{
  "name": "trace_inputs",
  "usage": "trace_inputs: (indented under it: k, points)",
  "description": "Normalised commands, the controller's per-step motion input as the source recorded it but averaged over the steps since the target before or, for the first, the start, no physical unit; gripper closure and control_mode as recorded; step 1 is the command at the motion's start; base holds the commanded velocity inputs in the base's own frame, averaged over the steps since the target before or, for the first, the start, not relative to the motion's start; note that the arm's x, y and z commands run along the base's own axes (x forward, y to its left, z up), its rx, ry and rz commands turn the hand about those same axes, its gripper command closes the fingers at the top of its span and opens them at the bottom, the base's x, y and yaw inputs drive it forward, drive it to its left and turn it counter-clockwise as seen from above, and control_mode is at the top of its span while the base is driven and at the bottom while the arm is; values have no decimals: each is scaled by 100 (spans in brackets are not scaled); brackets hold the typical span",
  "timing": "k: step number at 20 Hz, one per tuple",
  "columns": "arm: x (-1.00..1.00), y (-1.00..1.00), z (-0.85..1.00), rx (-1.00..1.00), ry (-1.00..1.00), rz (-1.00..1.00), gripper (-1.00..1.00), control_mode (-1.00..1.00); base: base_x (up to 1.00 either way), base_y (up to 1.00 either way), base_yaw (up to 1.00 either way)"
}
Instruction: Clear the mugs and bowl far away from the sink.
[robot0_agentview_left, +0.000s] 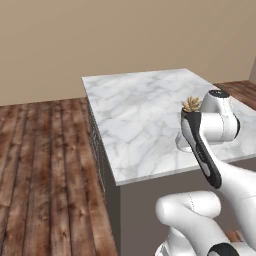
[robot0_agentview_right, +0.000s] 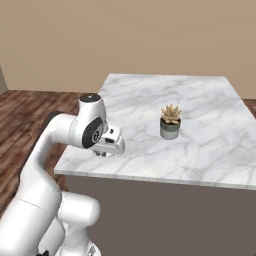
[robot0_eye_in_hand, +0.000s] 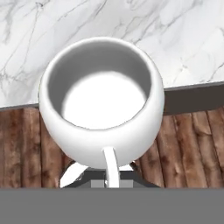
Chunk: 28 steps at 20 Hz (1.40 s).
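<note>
A glossy white mug (robot0_eye_in_hand: 101, 100) fills the hand view, seen from above with its inside empty. Its thin handle (robot0_eye_in_hand: 110, 168) runs down between my fingers, and my gripper (robot0_eye_in_hand: 110, 177) is shut on it. The mug hangs over the near edge of the marble counter (robot0_eye_in_hand: 131, 22), with wooden floor (robot0_eye_in_hand: 188, 144) below it. In the right base view my gripper (robot0_agentview_right: 107, 149) is low at the counter's near left corner. In the left base view a rounded white piece of the mug (robot0_agentview_left: 183, 144) peeks out behind my forearm. The bowl and the sink are out of view.
A small potted succulent (robot0_agentview_right: 170, 122) stands on the white marble island counter (robot0_agentview_right: 200, 100), to the right of my hand; it also shows behind my arm (robot0_agentview_left: 191, 105). Wooden floor (robot0_agentview_left: 45, 150) surrounds the island. A beige wall lies behind.
</note>
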Motion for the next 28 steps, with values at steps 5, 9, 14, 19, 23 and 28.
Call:
trace_inputs:
  k: [5,9,14,19,23,28]
  points:
    - [84,5,-70,2,0,10,100,-100,0,0,0]
    - [54,0,-50,3,0,7,100,-100,0,0,0]
    - [44,1,-56,0,0,3,100,-100,0,0,0]
    - [47,2,-49,0,0,3,100,-100,0,0,0]
    - [46,0,-26,0,0,3,100,-100,0,0,0]
    - [57,0,-11,0,0,3,100,-100,0,0,0]
